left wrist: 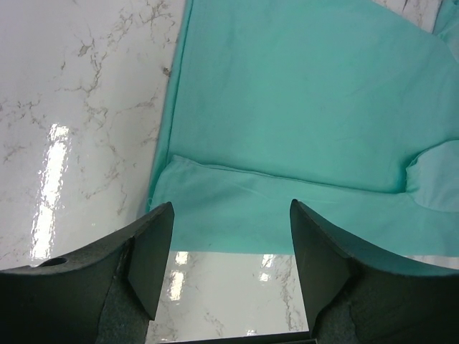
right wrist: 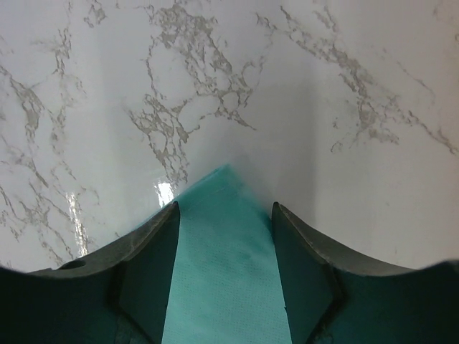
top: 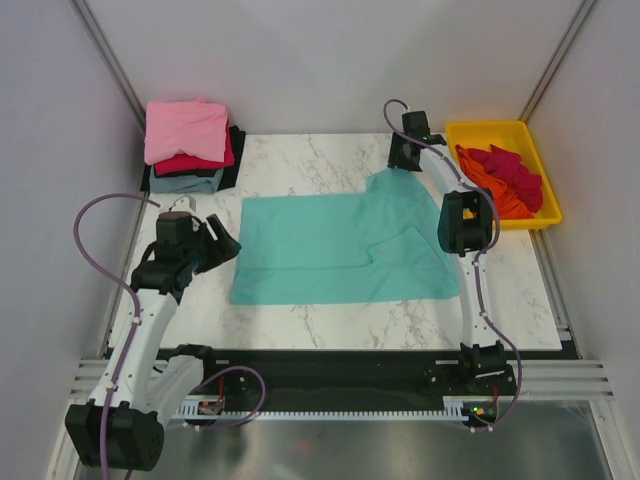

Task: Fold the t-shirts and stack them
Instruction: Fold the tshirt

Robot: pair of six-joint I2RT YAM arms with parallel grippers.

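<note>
A teal-green t-shirt [top: 340, 245] lies spread flat across the middle of the marble table, its lower part folded over. My left gripper [top: 225, 240] is open just off the shirt's left edge; in the left wrist view the teal cloth [left wrist: 308, 93] lies beyond the open gripper [left wrist: 231, 208]. My right gripper [top: 403, 160] sits low at the shirt's far right corner. In the right wrist view that teal corner [right wrist: 222, 265] runs between the fingers of the gripper [right wrist: 225, 208], which stand apart.
A stack of folded shirts sits at the back left: pink [top: 185, 128] on top, crimson [top: 205, 160], grey-blue [top: 185, 183] and black [top: 235, 160] beneath. The yellow tray [top: 480, 127] at the back right holds crumpled red [top: 515, 170] and orange [top: 500, 195] shirts.
</note>
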